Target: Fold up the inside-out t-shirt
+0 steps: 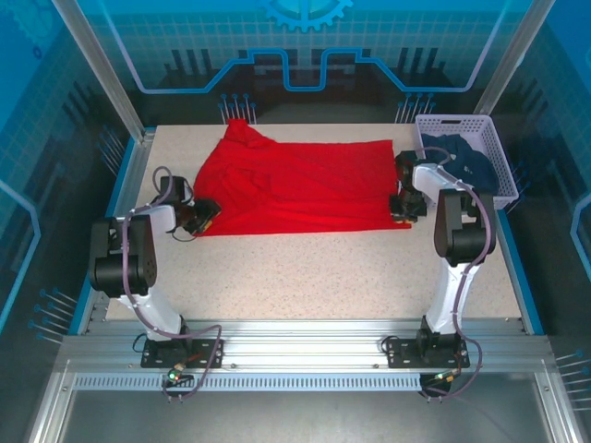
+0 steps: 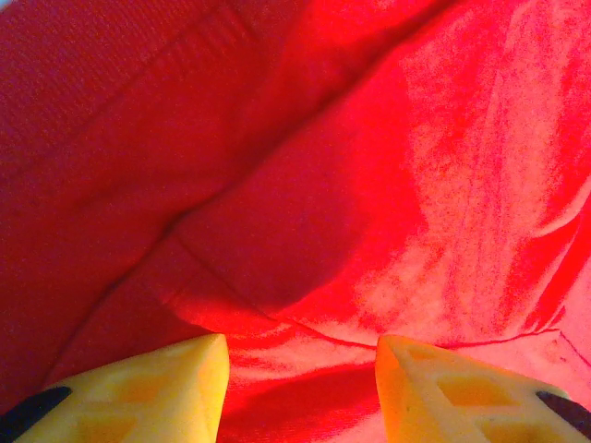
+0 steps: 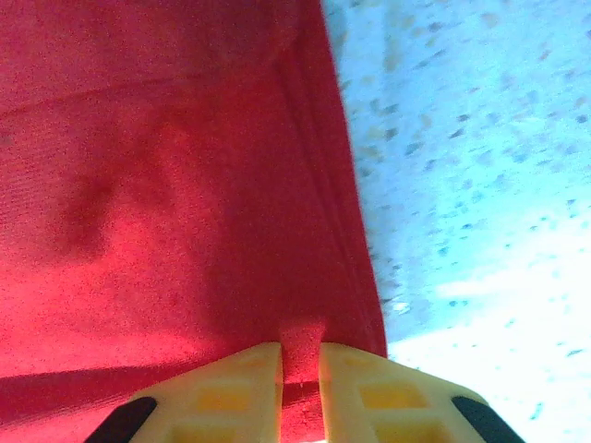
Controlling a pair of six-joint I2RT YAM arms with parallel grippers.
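The inside-out t-shirt (image 1: 295,185) lies spread flat across the far half of the table, plain red side up, with one part bunched toward the back left. My left gripper (image 1: 205,214) sits at its near left corner. In the left wrist view the left gripper (image 2: 302,355) has its yellow fingers (image 2: 175,388) well apart, with rumpled red t-shirt (image 2: 323,185) cloth lying between and beyond them. My right gripper (image 1: 401,208) is at the shirt's near right corner. In the right wrist view the right gripper (image 3: 301,355) pinches a narrow ridge of the t-shirt (image 3: 166,185) just inside its hem.
A white lattice basket (image 1: 503,171) stands at the back right with a dark navy garment (image 1: 462,157) in it, close behind the right arm. The speckled table (image 1: 323,277) runs bare from the shirt to the near edge. Bare tabletop (image 3: 462,138) shows right of the hem.
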